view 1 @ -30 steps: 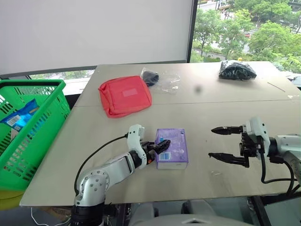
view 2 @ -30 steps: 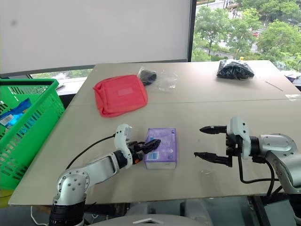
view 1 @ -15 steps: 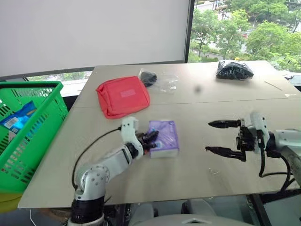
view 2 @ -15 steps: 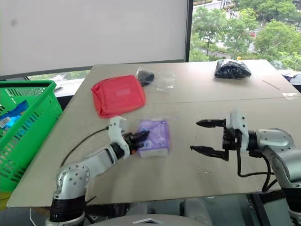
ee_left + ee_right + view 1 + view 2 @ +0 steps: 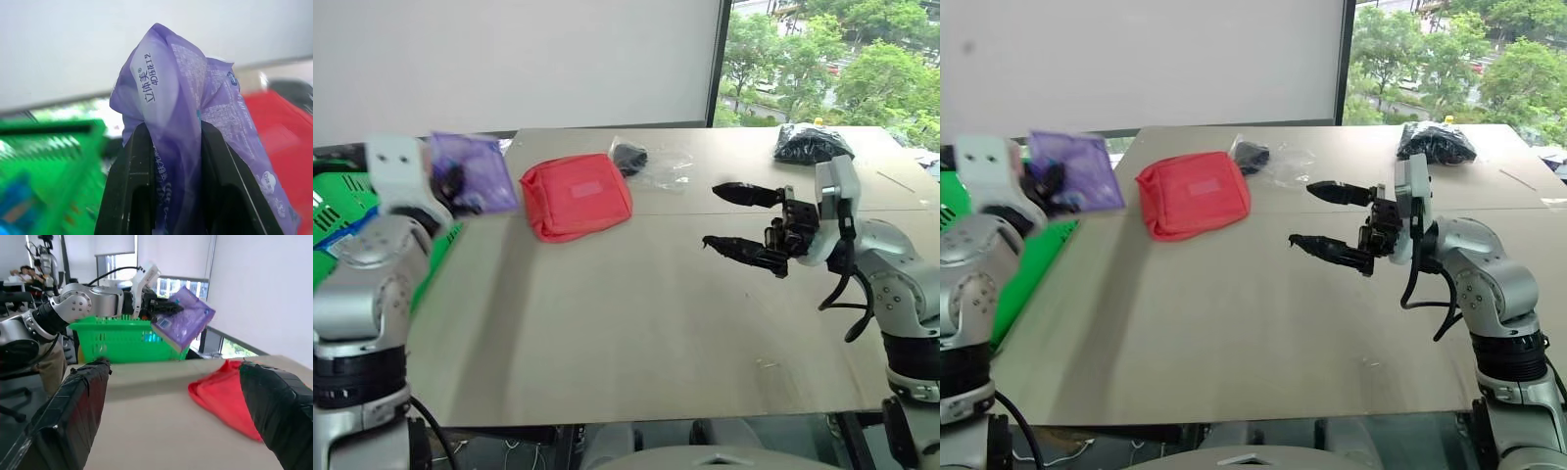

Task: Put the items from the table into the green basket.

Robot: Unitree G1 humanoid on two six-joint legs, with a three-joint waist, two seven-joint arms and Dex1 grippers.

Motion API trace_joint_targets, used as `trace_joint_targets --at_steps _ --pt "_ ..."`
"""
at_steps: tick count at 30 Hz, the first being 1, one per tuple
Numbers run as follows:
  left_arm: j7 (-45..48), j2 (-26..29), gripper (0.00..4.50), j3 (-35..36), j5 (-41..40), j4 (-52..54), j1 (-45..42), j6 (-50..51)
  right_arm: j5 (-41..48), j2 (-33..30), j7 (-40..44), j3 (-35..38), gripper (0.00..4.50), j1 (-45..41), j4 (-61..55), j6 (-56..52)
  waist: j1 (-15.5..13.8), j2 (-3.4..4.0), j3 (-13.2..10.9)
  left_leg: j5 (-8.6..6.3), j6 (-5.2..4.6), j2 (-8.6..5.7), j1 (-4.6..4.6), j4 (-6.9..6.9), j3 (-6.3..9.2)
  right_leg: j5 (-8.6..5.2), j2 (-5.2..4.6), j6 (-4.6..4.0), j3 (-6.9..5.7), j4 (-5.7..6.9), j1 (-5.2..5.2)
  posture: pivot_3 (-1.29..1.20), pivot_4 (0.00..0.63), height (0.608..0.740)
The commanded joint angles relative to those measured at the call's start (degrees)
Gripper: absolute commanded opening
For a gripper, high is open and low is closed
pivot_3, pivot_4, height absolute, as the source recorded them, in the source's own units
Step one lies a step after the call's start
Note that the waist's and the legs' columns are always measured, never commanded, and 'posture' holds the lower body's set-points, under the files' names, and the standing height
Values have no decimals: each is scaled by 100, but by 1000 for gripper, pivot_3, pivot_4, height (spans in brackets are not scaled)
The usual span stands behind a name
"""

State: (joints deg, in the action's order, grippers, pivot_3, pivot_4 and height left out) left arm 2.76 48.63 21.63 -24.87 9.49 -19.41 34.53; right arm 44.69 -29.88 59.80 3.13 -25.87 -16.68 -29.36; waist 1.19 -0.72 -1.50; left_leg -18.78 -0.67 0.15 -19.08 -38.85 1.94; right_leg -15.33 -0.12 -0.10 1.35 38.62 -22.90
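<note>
Two grippers show in the head views. At the far left, the left gripper [image 5: 450, 181] is raised off the table [image 5: 636, 313] and clamped on the purple pack [image 5: 475, 168], which hangs in the air near the table's left edge, not yet above the basket [image 5: 333, 211]. A blue packet [image 5: 342, 243] lies in the basket. On the right, the right gripper [image 5: 729, 217] hovers above the table with its fingers wide apart, holding nothing. The red pouch [image 5: 576, 194] lies flat on the far left part of the table. Just right of it, at the far edge, sits the clear bag [image 5: 646, 162] with black contents. The black bag [image 5: 808, 143] rests at the far right corner.

From the left wrist, two black fingers [image 5: 129, 181] pinch the purple pack [image 5: 181, 98], crumpling its wrapper between them. The basket [image 5: 54, 142] lies beyond on one side and the red pouch [image 5: 279, 132] on the other.

From the right wrist, its fingers [image 5: 73, 406] stand far apart, with nothing between them. Beyond, the left gripper [image 5: 164, 307] holds the purple pack [image 5: 185, 317] in front of the basket [image 5: 117, 338], and the red pouch [image 5: 227, 396] lies on the table [image 5: 146, 431]. People sit in the far background [image 5: 27, 271].
</note>
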Motion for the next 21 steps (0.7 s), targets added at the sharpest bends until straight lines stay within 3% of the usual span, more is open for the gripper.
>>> trace_joint_targets --at_steps 1,6,15,21 --pt "-36 377 519 432 759 -474 -97 -646 125 101 -81 70 4500 -298 -14 29 -11 0 0 0 0 0 -5 4 -2 0 -1 0 2 3 -10 -34 0 740" --pt "-66 471 519 1032 1081 -1201 -31 -998 115 244 -235 84 4500 -441 23 32 -18 -4 5 6 10 3 -64 14 -6 3 -4 -2 3 31 -84 -17 0 740" --pt "-59 560 519 1682 1430 -2013 206 -1407 -48 334 -249 17 4500 -556 119 151 -49 -13 10 2 4 -1 -76 14 0 4 -23 -1 -14 24 -89 -20 0 740" --pt "134 661 519 1716 1591 -2227 269 -1541 -19 362 -288 46 4500 -520 95 133 -47 -15 11 0 0 -1 -76 15 2 4 -27 -1 -18 27 -89 -21 0 740"
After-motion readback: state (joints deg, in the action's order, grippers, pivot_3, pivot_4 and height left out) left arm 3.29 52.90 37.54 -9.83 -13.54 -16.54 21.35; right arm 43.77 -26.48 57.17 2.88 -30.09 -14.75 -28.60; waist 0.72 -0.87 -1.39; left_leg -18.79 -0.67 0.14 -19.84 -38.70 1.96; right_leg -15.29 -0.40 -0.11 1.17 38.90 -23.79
